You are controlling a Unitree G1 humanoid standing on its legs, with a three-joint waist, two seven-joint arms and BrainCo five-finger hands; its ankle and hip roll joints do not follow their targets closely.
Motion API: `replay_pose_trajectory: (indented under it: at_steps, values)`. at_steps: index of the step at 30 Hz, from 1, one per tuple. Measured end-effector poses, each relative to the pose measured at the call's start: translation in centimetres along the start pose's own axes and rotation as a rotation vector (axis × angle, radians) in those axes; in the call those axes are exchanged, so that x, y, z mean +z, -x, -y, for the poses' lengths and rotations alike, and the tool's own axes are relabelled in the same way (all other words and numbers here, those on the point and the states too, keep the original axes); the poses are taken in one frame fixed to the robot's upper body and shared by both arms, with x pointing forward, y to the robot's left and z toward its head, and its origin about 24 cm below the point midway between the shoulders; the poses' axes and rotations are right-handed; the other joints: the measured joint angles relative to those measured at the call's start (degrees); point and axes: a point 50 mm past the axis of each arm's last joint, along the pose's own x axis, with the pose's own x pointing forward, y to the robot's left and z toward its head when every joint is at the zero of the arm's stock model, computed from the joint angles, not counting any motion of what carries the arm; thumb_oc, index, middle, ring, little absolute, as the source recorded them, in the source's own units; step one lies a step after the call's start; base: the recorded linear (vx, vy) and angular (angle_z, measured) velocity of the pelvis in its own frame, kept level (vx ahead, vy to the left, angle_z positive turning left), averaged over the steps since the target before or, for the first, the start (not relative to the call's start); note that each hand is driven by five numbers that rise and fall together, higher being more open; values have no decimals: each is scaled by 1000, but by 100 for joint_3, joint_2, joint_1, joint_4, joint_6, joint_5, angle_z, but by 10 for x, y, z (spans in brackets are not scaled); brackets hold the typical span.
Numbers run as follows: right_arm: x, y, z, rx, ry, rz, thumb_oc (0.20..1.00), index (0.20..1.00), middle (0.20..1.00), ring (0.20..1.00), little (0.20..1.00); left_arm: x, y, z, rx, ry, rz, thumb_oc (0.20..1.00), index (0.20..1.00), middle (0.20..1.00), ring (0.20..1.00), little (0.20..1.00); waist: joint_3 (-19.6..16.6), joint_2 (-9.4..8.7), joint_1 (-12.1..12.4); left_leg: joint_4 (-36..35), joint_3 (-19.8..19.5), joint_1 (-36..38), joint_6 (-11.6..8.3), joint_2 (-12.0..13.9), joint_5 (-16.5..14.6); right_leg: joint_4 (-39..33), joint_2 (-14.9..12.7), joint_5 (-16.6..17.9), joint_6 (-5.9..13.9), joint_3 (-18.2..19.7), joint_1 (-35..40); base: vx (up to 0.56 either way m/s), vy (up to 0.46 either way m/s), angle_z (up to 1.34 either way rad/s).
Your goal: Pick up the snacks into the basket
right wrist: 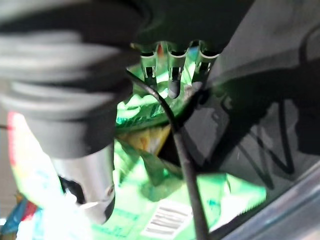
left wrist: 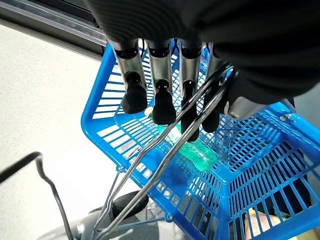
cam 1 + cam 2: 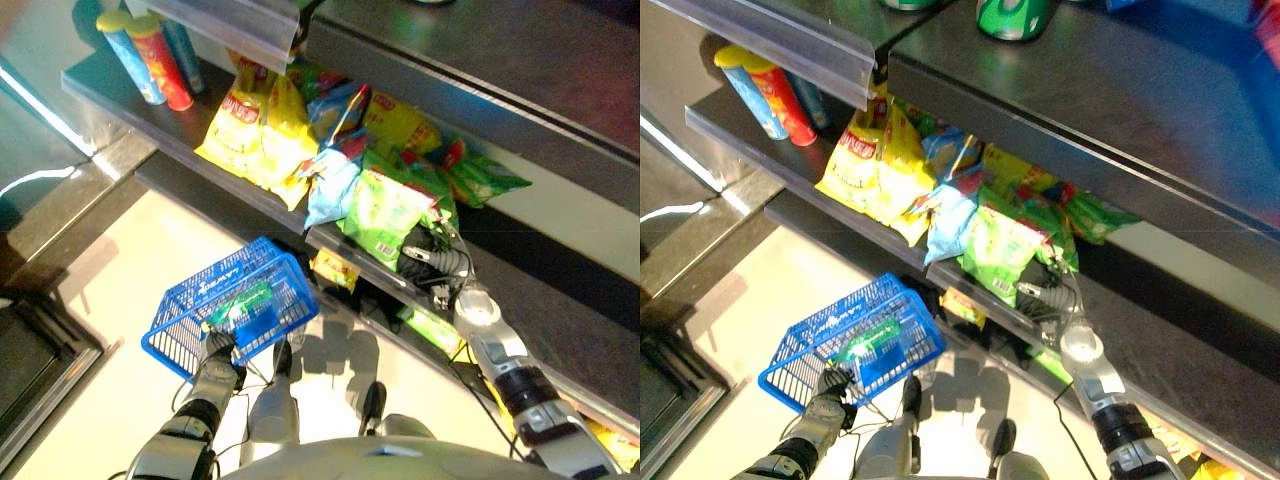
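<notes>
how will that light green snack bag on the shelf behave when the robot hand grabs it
The light green snack bag looks puffy and crinkled, so it probably weighs little for its size and will dent under the right robot hand. Its glossy film may be slippery. It overlaps the pale blue bag, so pulling it could drag that along.

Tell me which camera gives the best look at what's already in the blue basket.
The left wrist view: it looks straight into the blue basket at a green bottle on its floor. Both eye views show that bottle small, through the basket's mesh.
</notes>
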Motion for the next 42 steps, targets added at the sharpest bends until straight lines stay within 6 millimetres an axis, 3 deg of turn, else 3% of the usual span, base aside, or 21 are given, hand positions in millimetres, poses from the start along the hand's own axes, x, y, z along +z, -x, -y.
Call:
replay_pose_trajectory:
  at_steps: [9,15,23,25,26,35,42]
  values:
    - [20,-27,-7,-17,19,17,1000,1000,1000,1000,1000,5,-4,-8,22,-7,16,200,200,200,200,200,66,-70,0,3,6,-119,26,-33,-2,-2,13,0,12,16,-132,9,54,-2]
    - [29,-43,-11,-35,-8,-7,1000,1000,1000,1000,1000,11,-5,-11,30,-20,48,200,200,200,200,200,110,-163,207,4,-9,-146,23,-29,1,-3,26,0,11,-11,-149,-3,5,1]
    - [27,-40,-36,17,-81,-40,1000,1000,1000,1000,1000,10,-6,-16,46,4,37,200,200,200,200,200,127,-241,335,4,-35,-146,22,-43,2,-3,34,0,11,-36,-137,0,0,0]
    - [29,-42,-41,34,-61,-38,548,548,548,548,548,10,-6,-16,47,6,37,200,200,200,200,200,128,-247,348,5,-41,-145,21,-39,3,-3,41,0,11,-37,-136,-20,9,-1]
    - [31,-46,-44,41,-39,-42,200,200,200,200,200,10,-7,-16,48,6,37,200,200,200,200,200,130,-252,361,5,-41,-143,19,-35,5,-3,44,1,10,-39,-135,-30,5,0]
    - [46,-53,-53,55,-47,-1,200,200,200,200,200,17,-8,-18,57,1,58,200,200,200,200,200,148,-278,458,5,-163,-250,-4,-22,24,-4,71,-3,10,-103,-198,-12,15,4]
    - [38,-36,-47,82,-132,25,200,200,200,200,200,19,-9,-19,60,5,57,200,200,200,200,200,176,-339,451,5,-154,-197,0,-58,24,-3,29,-4,11,-107,-129,28,10,3]
